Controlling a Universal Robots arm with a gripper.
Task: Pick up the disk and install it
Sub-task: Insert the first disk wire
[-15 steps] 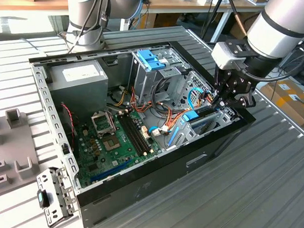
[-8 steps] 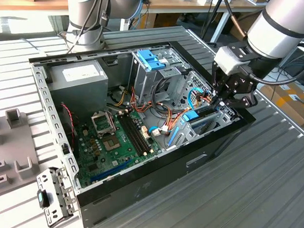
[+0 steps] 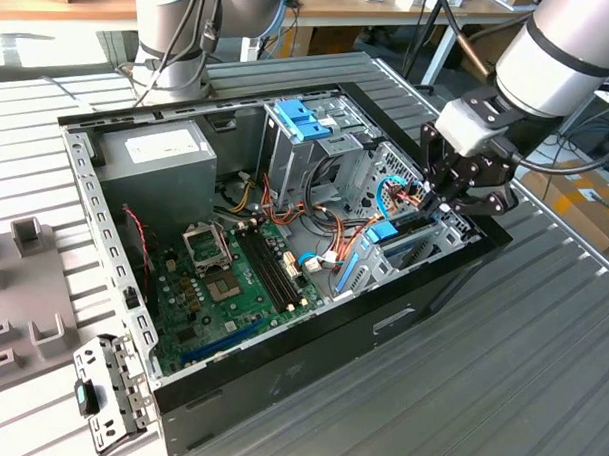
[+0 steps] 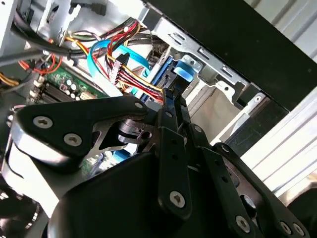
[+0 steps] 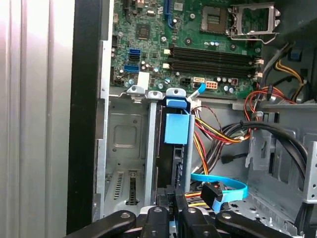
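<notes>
The disk (image 3: pixel 382 232), dark with bright blue rails, stands on edge in the metal drive bay at the exterior view's right corner of the open computer case (image 3: pixel 279 372). My gripper (image 3: pixel 443 205) reaches into that corner from above the case's rim, shut on the disk's outer end. In the first wrist view the disk (image 5: pixel 177 128) sits between the bay's metal walls, with my gripper (image 5: pixel 172 218) clamped on its near edge. The second wrist view has my gripper (image 4: pixel 171 106) pinched on the disk's (image 4: pixel 184 69) thin edge, beside a bundle of coloured wires.
A grey power supply (image 3: pixel 157 158) with a white label fills the case's far corner. A paler blue slotted tray (image 3: pixel 300 118) sits on the upper cage. The green motherboard (image 3: pixel 233 276) and loose cables (image 3: pixel 329 229) lie beside the bay. Another arm's base (image 3: pixel 176 33) stands behind.
</notes>
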